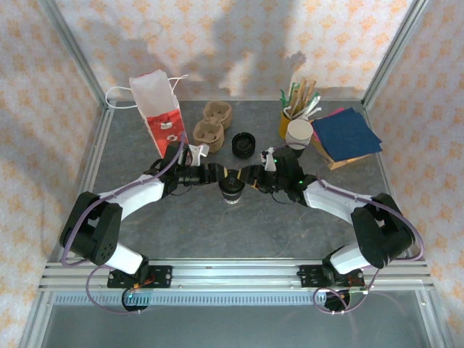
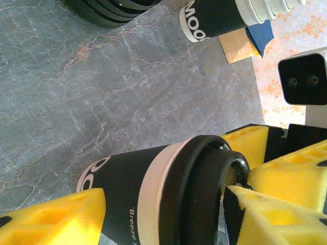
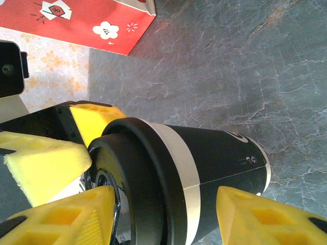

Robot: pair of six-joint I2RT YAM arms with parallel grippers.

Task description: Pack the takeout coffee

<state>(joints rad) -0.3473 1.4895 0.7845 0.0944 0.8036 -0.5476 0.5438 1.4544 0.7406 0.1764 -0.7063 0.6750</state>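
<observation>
At the bottom of the top view the two arm bases sit on a metal rail (image 1: pixel 232 274), and from there the left arm (image 1: pixel 134 194) and the right arm (image 1: pixel 337 203) reach inward over the grey stone-look counter (image 1: pixel 217 235) to meet at the centre of the frame. The takeout coffee (image 1: pixel 232 191) is upright there, its black lid towards the camera, with the left gripper (image 1: pixel 215 175) just on its left and the right gripper (image 1: pixel 254 181) just on its right. In the left wrist view the cup runs across the lower frame, dark body to the left and lid to the right, between that gripper's yellow pads (image 2: pixel 51 220). Its jaws stand part-way apart around the cup, one pad by the body and one by the lid top, and I cannot tell whether they press. The right wrist view mirrors this, with the lid at the left and the body to the right. There the cup lies between the right gripper's own pads (image 3: pixel 271 220), its jaws likewise part-way apart, and again I cannot tell whether they grip. Beyond the cup, towards the top of the top view, lie a pile of black lids (image 1: pixel 243 145) and brown pulp cup carriers (image 1: pixel 212 123). At the upper left stands a red and white paper bag (image 1: pixel 161 109); at the upper right are a stack of white cups (image 1: pixel 298 133), a yellow pot of wooden stirrers (image 1: pixel 286 123) and dark blue napkins (image 1: pixel 346 133)
</observation>
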